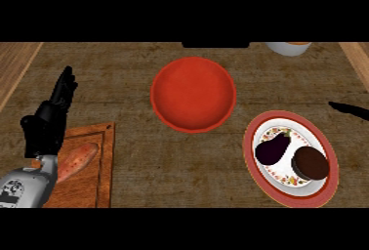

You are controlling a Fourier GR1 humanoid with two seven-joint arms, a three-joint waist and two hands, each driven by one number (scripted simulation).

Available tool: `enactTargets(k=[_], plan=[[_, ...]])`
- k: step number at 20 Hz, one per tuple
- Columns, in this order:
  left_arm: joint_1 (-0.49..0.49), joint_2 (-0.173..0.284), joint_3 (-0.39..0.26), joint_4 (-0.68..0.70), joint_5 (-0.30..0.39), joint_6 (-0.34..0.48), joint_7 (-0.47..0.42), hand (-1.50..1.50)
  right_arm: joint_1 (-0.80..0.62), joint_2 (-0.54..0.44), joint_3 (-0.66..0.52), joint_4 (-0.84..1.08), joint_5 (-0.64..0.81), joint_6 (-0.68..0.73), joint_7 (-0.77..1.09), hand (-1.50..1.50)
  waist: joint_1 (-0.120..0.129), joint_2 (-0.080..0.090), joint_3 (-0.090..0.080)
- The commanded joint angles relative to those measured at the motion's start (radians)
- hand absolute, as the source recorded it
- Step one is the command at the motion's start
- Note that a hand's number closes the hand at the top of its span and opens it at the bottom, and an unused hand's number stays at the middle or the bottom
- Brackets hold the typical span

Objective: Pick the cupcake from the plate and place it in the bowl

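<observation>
The cupcake point(311, 163) sits on the near right part of the plate point(323, 146), close to an aubergine point(272, 149) to its left. The right robot hand point(350, 110) only shows as a dark tip at the right edge, beyond the cupcake and nearer than the left; I cannot tell its fingers. The left robot hand point(52, 113) rests released, fingers up, over the cutting board point(93, 180). Farther off on the worktop point(122, 73) lies the red bowl point(193, 93).
</observation>
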State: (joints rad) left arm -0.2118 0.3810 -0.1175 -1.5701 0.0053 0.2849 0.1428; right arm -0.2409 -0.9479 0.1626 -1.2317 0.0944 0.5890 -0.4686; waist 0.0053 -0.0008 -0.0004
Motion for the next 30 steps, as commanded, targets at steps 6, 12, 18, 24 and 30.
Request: enactTargets(k=[6,12,18,24,30], plan=[[-0.014,-0.018,0.033,-0.016,-0.024,-0.026,0.02,0.0,-0.009,0.102,0.096,-0.068,0.175,0.034,0.149,-1.5,-0.001,0.001,0.0],[-0.017,-0.031,0.029,-0.064,-0.057,-0.037,0.083,0.0,-0.045,0.172,0.133,0.063,0.348,-0.013,0.124,-1.5,0.004,0.002,0.001],[0.025,-0.099,0.031,-0.024,-0.113,-0.039,-0.015,0.0,-0.048,0.251,0.087,0.151,0.438,-0.048,0.053,-1.5,0.0,0.002,0.001],[-0.004,-0.076,0.122,-0.023,-0.088,-0.123,0.028,0.0,-0.066,0.31,0.044,0.178,0.516,-0.018,0.04,-1.5,-0.001,0.001,0.001],[0.021,-0.099,0.122,-0.028,-0.125,-0.123,0.005,0.0,-0.008,0.359,0.086,0.199,0.625,-0.115,-0.028,1.5,-0.003,0.001,0.001]])
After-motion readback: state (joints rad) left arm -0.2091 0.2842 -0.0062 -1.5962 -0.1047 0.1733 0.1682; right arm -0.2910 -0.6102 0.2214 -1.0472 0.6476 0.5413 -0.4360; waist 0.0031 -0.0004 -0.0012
